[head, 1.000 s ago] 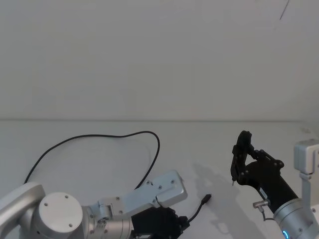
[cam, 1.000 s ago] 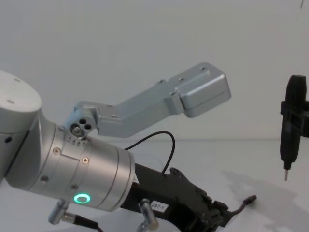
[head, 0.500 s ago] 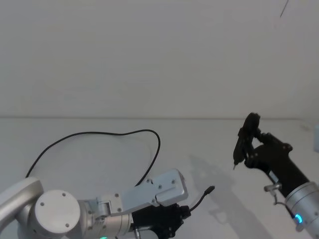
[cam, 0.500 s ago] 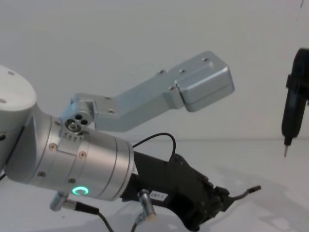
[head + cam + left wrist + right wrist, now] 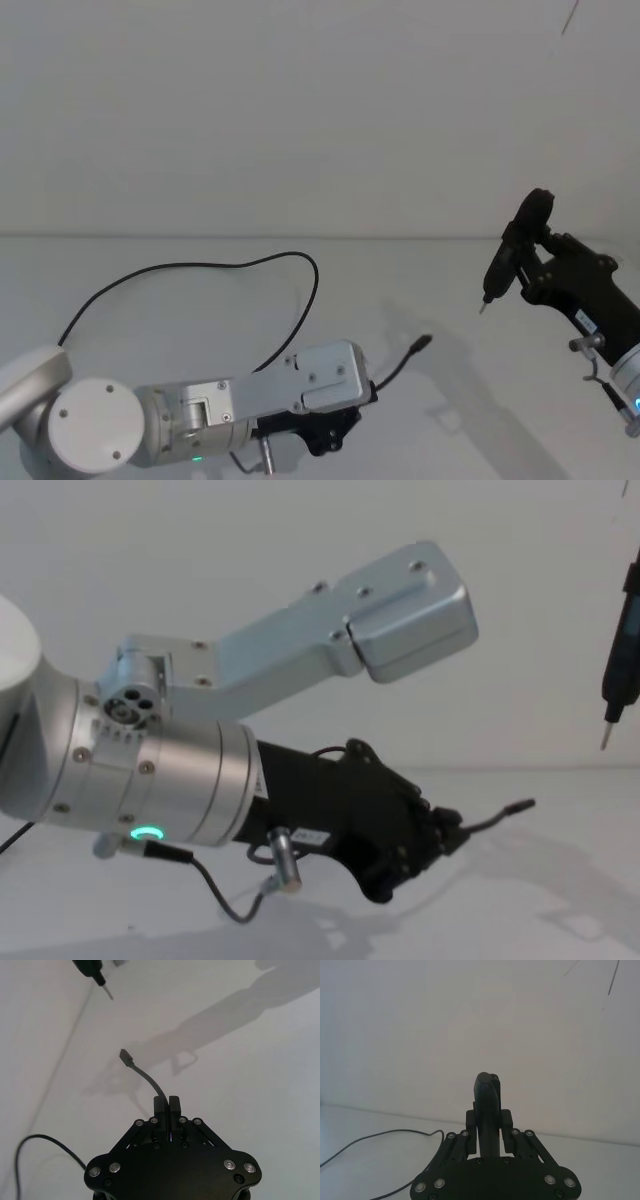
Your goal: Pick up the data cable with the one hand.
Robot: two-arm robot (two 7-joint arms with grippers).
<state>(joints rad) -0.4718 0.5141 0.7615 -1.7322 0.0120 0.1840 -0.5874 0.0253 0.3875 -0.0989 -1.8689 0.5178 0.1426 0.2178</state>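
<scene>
Left wrist view: data cable (image 5: pixel 146 1075) sits clamped in left gripper (image 5: pixel 166 1103)

Data cable (image 5: pixel 146 1074) end in left gripper (image 5: pixel 166 1102), loop behind; pen tool (image 5: pixel 618 685) in right gripper (image 5: pixel 489 1117).

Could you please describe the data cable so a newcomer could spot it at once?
On the white table, the left gripper is shut on the data cable, a long thin black looping cord. Unlike the right gripper's rigid pointed tool, it ends in a small plug.
</scene>
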